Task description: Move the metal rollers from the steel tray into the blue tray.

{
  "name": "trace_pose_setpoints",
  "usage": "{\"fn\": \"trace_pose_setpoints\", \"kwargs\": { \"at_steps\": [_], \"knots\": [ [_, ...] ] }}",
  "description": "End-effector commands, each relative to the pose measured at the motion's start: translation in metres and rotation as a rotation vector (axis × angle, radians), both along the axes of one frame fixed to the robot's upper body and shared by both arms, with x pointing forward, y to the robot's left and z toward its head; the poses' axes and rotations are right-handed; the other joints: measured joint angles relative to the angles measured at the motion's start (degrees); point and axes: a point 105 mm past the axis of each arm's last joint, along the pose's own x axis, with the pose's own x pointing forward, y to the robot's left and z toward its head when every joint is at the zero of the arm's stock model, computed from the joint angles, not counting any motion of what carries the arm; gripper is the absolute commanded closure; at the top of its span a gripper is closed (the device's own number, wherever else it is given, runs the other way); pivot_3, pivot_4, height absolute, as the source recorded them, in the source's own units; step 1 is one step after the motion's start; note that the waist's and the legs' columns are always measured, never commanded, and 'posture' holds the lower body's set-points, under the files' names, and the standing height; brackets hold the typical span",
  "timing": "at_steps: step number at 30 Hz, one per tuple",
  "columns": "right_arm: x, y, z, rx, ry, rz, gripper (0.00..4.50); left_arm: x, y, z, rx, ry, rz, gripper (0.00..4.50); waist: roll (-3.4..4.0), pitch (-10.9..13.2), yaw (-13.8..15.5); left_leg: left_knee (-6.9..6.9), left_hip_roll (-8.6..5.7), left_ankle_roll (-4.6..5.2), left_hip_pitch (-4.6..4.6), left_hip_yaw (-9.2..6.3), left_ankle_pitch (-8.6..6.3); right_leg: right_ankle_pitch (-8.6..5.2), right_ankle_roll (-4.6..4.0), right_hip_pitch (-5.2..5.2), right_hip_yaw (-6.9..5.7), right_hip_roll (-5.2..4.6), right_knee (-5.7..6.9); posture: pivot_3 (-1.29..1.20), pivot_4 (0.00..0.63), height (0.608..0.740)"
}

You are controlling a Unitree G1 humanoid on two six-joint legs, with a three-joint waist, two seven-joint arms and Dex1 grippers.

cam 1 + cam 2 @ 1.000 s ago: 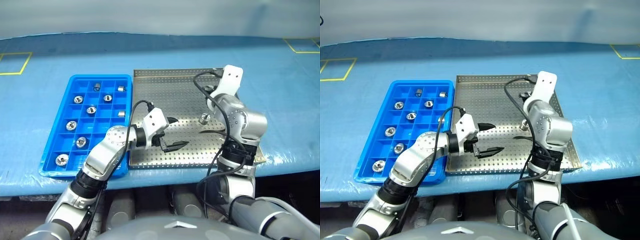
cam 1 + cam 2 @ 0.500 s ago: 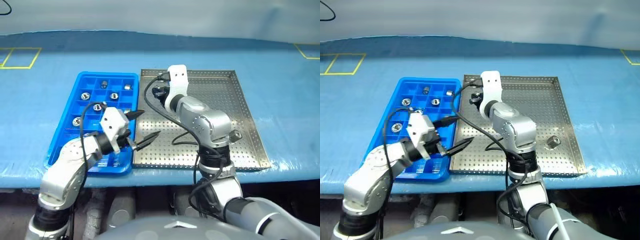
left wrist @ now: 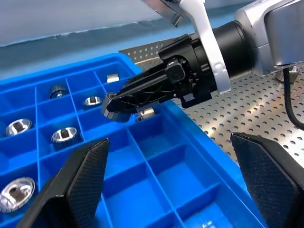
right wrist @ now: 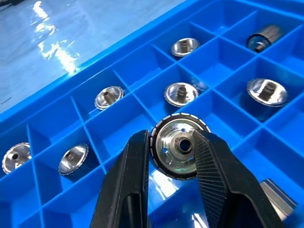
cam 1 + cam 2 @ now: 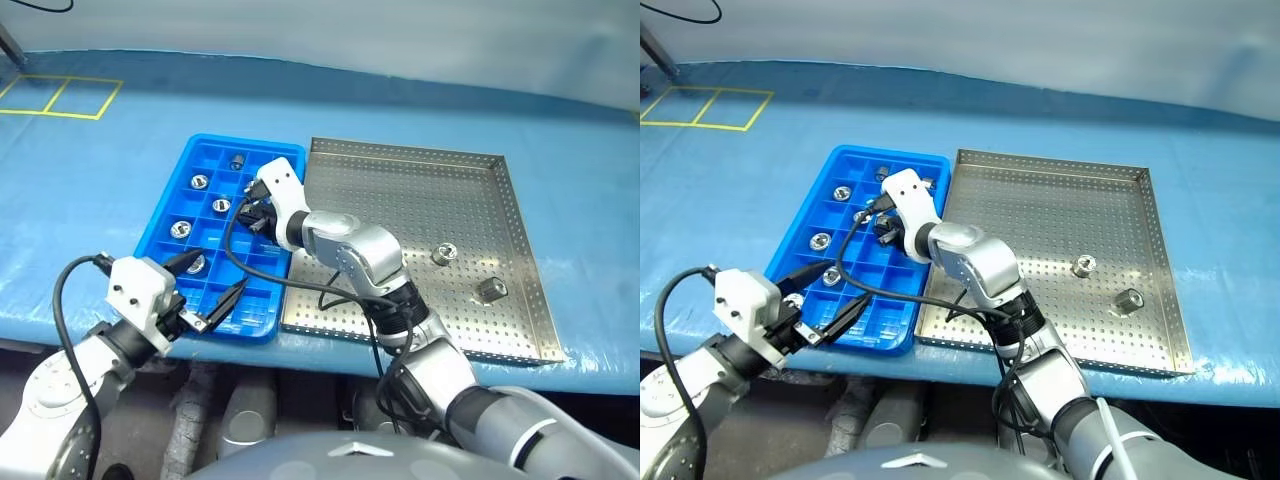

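The right gripper's fingers [image 4: 211, 166] pinch a roller [image 4: 178, 145] by its knurled rim over the blue tray [image 5: 170, 195]; polished, hard, it looks slippery. Two rollers [image 5: 444, 254] remain on the steel tray [image 5: 520, 190]. The left gripper [image 5: 208, 290] gapes empty nearby.
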Motion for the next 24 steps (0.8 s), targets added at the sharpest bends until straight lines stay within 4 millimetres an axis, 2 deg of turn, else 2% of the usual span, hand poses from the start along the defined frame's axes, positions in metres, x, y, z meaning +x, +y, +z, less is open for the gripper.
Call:
{"fn": "trace_pose_setpoints", "kwargs": {
  "at_steps": [1,7,14,18,21,24],
  "knots": [
    [-0.010,0.023,0.020,0.045,-0.072,0.097,3.43,-0.010,-0.002,0.008,-0.021,-0.030,-0.006,0.00,0.00,0.0,0.4,0.00,0.01,0.00,0.01,-0.02,0.00,-0.02,-0.03,0.01,-0.02,0.01,0.00,0.38,0.150,0.740],
    [-0.015,0.034,0.009,0.023,-0.067,0.139,3.43,-0.017,0.001,-0.004,-0.054,0.019,0.035,0.00,-0.02,0.0,1.2,0.00,0.01,-0.04,0.00,-0.01,-0.02,-0.04,-0.06,0.00,-0.04,0.00,-0.01,0.40,0.150,0.740],
    [-0.007,0.027,0.000,-0.010,-0.059,0.110,3.43,-0.014,0.001,-0.006,-0.057,0.020,0.033,0.00,-0.02,0.0,1.4,-0.02,0.03,-0.07,0.01,-0.01,-0.04,-0.05,-0.08,-0.01,-0.05,0.02,-0.01,0.40,0.150,0.740],
    [-0.004,0.021,-0.004,-0.027,-0.054,0.094,2.16,-0.011,-0.002,-0.006,-0.065,0.019,0.013,0.00,-0.02,0.0,1.4,-0.04,0.03,-0.07,0.00,-0.02,-0.04,-0.06,-0.08,-0.02,-0.06,0.03,-0.01,0.37,0.150,0.740],
    [-0.004,0.013,0.004,-0.006,-0.087,0.087,1.20,-0.008,-0.008,-0.006,-0.068,0.020,-0.030,0.00,-0.01,0.0,1.4,-0.04,0.03,-0.08,-0.01,-0.01,-0.05,-0.06,-0.08,-0.02,-0.06,0.02,-0.01,0.33,0.150,0.740],
    [0.000,-0.004,0.026,0.059,-0.173,0.028,1.20,-0.003,-0.013,-0.004,-0.068,0.013,-0.064,0.00,0.00,0.0,1.3,-0.04,0.02,-0.09,-0.02,-0.01,-0.05,-0.05,-0.08,-0.03,-0.06,0.01,-0.01,0.29,0.150,0.740]
  ]
}}
